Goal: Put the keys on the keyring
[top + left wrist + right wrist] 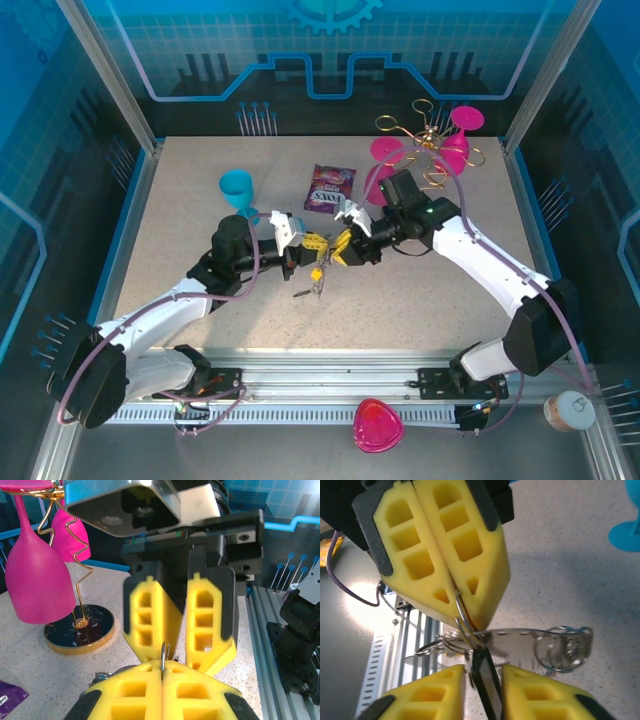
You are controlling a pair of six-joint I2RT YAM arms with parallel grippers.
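Two hands sit nose to nose over the middle of the counter point(180, 225), and this is fiddly work! Look at the left hand point(456, 600): yellow pads pressed flat together, pinching the thin wire of the keyring point(461, 622) right at the tips, so the loop pokes out beyond them. Facing it, the right hand point(484, 672) has its pads parted around a dark key point(485, 692), which sits loosely between them and stands almost on end, its top right up against the wire. A flat silvery blade point(517, 647) and a tangle of small silvery rings point(565, 647) reach off to the side of that junction, all held up off the counter. From above, an orange-yellow tab point(317, 272) dangles beneath the two hands, and a small dark piece point(300, 293) hangs close by, maybe another key, too small to call. By the look of it, the step is threading the key onto the wire. To do it well, the left hand should stay rock steady while the right hand feeds the key's hole along the wire in small moves, in line and without twisting, or the wire may slip from those soft pads. Well back from the action sit the blue goblet point(237, 190), the snack packet point(328, 188) and the pink goblets point(388, 152) by their gold rack point(428, 135).
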